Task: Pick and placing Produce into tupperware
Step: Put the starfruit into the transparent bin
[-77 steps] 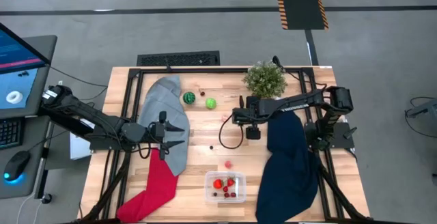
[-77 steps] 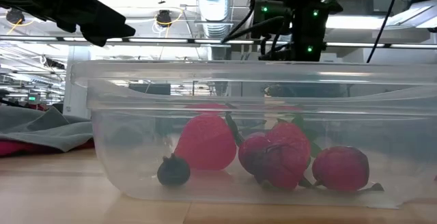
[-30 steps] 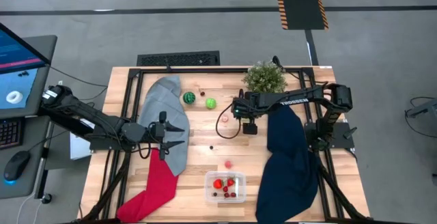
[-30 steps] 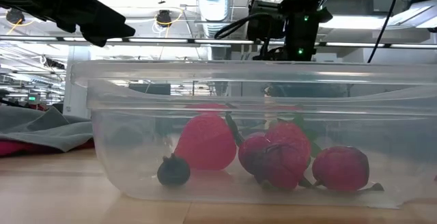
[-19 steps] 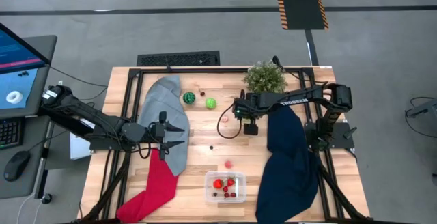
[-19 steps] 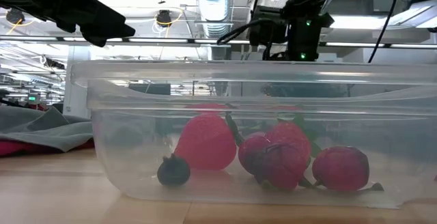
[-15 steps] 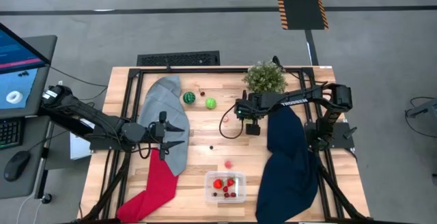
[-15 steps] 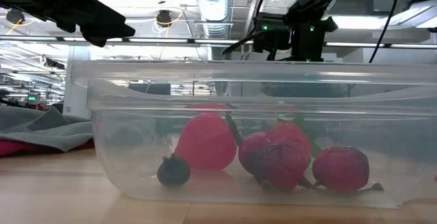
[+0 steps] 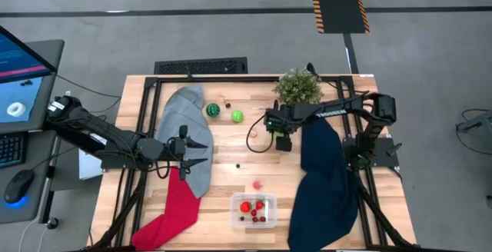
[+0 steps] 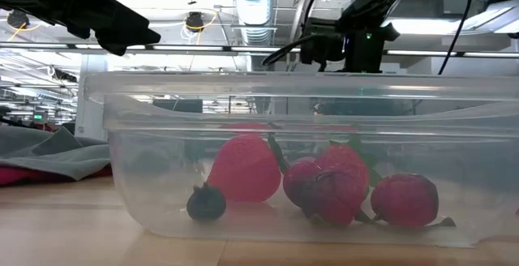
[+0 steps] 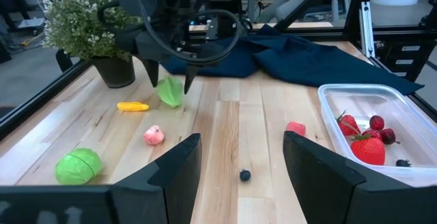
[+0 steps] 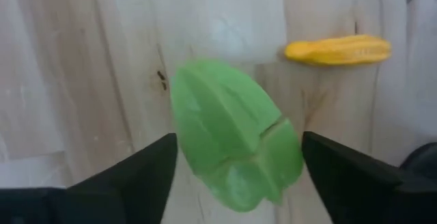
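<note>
The right gripper is seen spread apart, a green leafy veggie framed between its fingers, not yet gripped.

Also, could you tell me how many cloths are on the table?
3: grey cloth at left, red cloth front left, navy cloth at right; none seems hidden.

Clear rounded plastic tupperware holds red toy strawberries, light-wood slatted table carries a pale green leafy toy vegetable, yellow toy corn, dark-green striped melon ball.
</note>
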